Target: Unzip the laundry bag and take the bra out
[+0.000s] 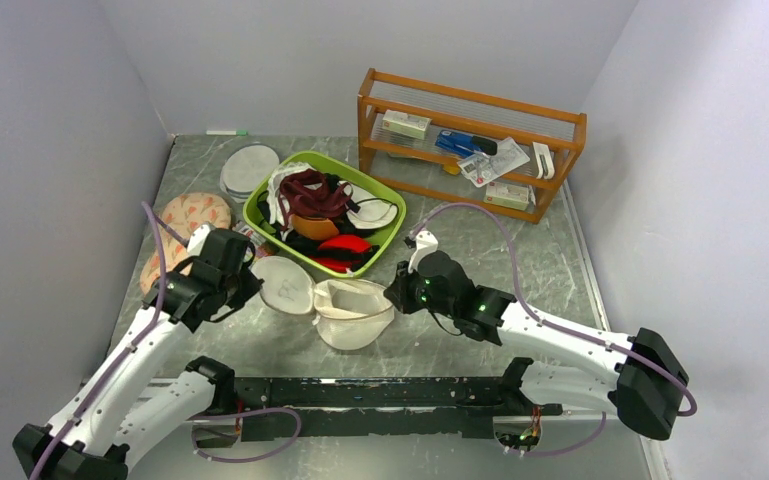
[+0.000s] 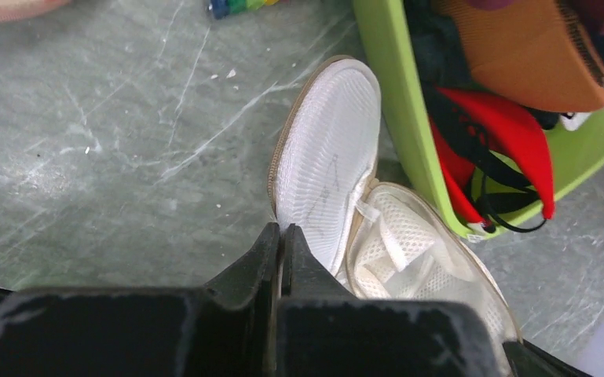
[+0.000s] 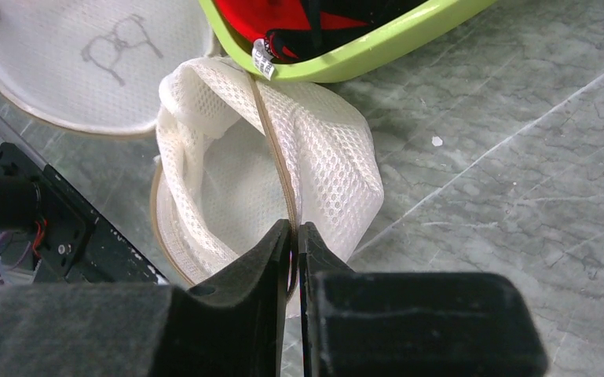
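The laundry bag [image 1: 352, 312] lies unzipped mid-table, its white mesh body slumped and showing nothing inside in the right wrist view. Its cream lid [image 1: 282, 283] with the black squiggle is folded out to the left. My left gripper [image 1: 250, 283] is shut on the lid's near edge [image 2: 326, 157], fingertips pinched together [image 2: 281, 230]. My right gripper [image 1: 397, 292] is shut on the bag's tan rim trim [image 3: 271, 141] at the mesh wall's right side [image 3: 294, 228]. The dark maroon bra [image 1: 312, 190] lies on top of the pile in the green basket [image 1: 260, 215].
The green basket also holds a bright red garment [image 2: 510, 133] and an orange-brown cup [image 2: 526, 47], right behind the bag. A wooden rack [image 1: 470, 140] stands back right. A flat white disc [image 1: 250, 168] and patterned pads [image 1: 192, 215] lie at left. A black rail [image 1: 360, 395] runs along the front.
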